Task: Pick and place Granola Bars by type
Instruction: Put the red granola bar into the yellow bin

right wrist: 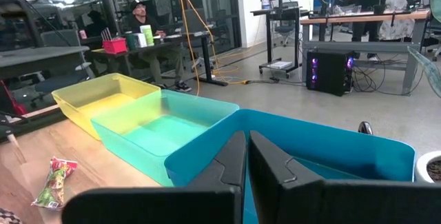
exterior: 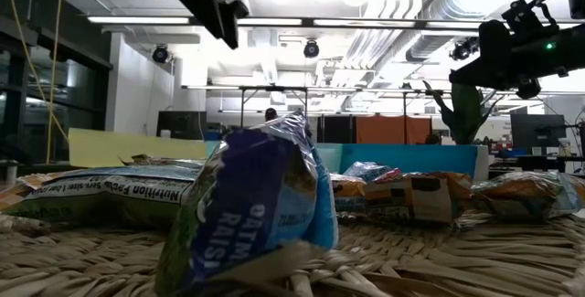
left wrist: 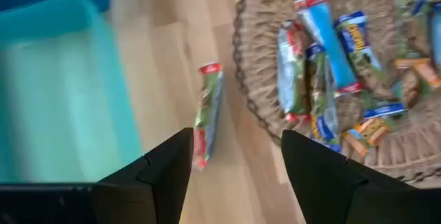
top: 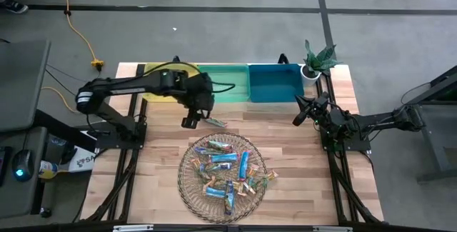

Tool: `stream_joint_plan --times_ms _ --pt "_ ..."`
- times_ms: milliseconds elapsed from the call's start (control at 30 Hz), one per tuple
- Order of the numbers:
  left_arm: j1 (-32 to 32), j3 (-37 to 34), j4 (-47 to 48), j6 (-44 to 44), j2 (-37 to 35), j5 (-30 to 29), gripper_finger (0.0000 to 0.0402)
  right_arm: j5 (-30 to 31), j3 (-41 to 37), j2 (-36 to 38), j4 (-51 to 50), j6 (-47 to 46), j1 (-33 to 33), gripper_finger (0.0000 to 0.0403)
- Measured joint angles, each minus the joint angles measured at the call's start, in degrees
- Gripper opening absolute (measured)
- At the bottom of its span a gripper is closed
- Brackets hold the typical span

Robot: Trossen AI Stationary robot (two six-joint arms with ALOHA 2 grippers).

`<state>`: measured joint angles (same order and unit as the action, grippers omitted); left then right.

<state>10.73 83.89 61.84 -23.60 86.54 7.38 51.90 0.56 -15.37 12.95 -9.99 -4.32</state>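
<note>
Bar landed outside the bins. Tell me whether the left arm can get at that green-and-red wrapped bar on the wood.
Probably yes: the green-and-red wrapped bar lies alone on the table, with the open left end effector beside it and nothing between.

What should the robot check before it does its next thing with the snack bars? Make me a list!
1. Left tool open and empty: ok, fingers apart, nothing between them.
2. Green granola bar in a bin: not ok, it lies on the wooden table between the green bin and the wicker plate.
3. Bins free to receive bars: ok, the yellow bin, green bin and blue bin look empty.
4. More bars to sort: ok, many sit piled on the wicker plate.
5. Right tool out of the way: ok, shut, waiting near the blue bin.
6. Which bin takes green bars: cannot tell.
</note>
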Motion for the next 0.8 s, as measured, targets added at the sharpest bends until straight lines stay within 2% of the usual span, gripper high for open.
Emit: stream_joint_plan --times_ms 233,500,800 --pt "5.7 -0.4 -2.3 -6.3 7.8 7.4 0.0218 0.0 0.0 0.0 -0.2 0.0 0.0 0.0000" --pt "6.9 -0.4 -4.3 -12.5 17.9 8.3 0.0218 0.0 0.0 0.0 -0.2 0.0 0.0 0.0000" --pt "6.9 -0.5 -11.0 -14.1 25.7 7.1 0.0218 -0.3 0.0 0.0 -0.2 0.0 0.0 0.0000"
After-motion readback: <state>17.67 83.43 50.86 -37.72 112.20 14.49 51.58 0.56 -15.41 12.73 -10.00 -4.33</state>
